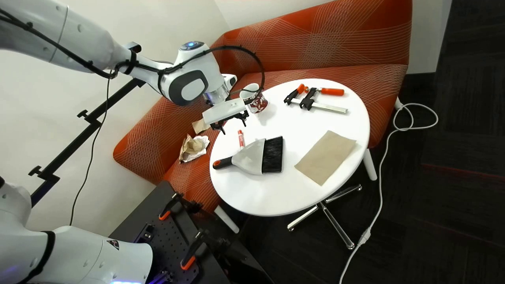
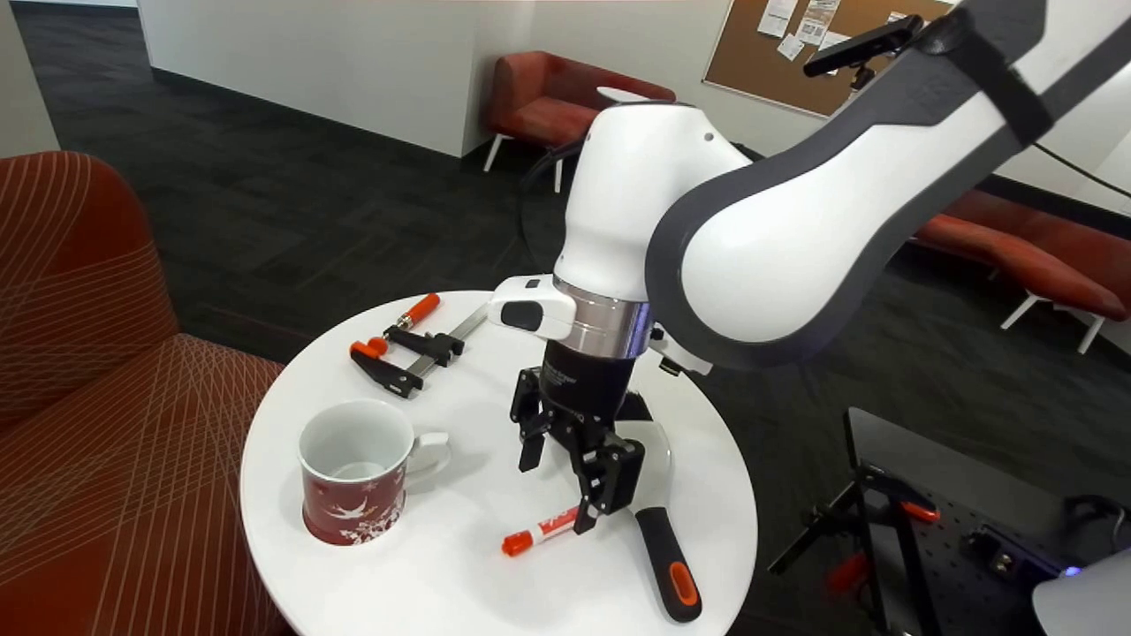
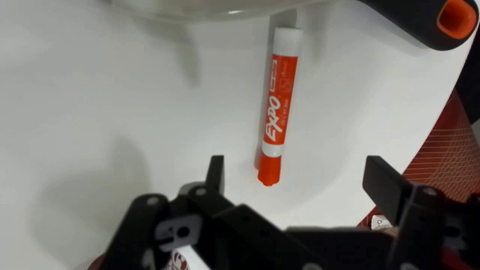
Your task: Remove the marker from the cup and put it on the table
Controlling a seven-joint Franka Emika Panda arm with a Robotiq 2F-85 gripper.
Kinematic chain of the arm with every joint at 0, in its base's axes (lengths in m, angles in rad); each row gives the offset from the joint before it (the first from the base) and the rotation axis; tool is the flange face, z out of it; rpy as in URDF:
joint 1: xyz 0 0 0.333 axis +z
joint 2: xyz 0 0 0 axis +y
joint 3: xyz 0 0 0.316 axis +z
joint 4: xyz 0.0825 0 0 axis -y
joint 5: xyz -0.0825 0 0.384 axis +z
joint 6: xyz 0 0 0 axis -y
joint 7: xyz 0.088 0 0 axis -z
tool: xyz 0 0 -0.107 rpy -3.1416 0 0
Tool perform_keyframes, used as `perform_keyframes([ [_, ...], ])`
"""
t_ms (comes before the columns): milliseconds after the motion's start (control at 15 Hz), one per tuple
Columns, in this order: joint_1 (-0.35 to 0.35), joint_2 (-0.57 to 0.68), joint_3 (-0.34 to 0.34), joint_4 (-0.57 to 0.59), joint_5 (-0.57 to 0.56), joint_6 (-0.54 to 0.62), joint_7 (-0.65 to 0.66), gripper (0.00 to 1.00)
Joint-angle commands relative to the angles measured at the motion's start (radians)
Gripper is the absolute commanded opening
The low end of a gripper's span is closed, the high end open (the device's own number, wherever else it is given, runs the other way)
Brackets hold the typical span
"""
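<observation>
Slim red-and-white marker (image 3: pixel 279 107) lies on round white table (image 2: pixel 415 587), outside handled red-and-white cup (image 2: pixel 358 484): placing seems complete. Black gripper (image 3: pixel 295 170) above, jaws apart, probably for releasing.

Wrist view: small print on the slim red-and-white plastic marker (image 3: pixel 279 107) was too faint to read; grey plastic brush (image 3: pixel 221 7) got cropped at the top edge. In an exterior view, black metal gripper (image 2: pixel 556 495) hid part of marker and brush. In an exterior view, thin black cable (image 1: pixel 233 47) covered part of the maroon-and-white ceramic cup (image 1: pixel 259 104).
</observation>
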Motion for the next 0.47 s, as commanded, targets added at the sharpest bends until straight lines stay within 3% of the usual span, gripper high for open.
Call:
perform_keyframes([
  [0,-0.002,-0.023,0.007,-0.003,-0.019,-0.014,0.035,1.00],
  [400,-0.013,0.001,0.014,0.003,-0.014,0.000,0.010,1.00],
])
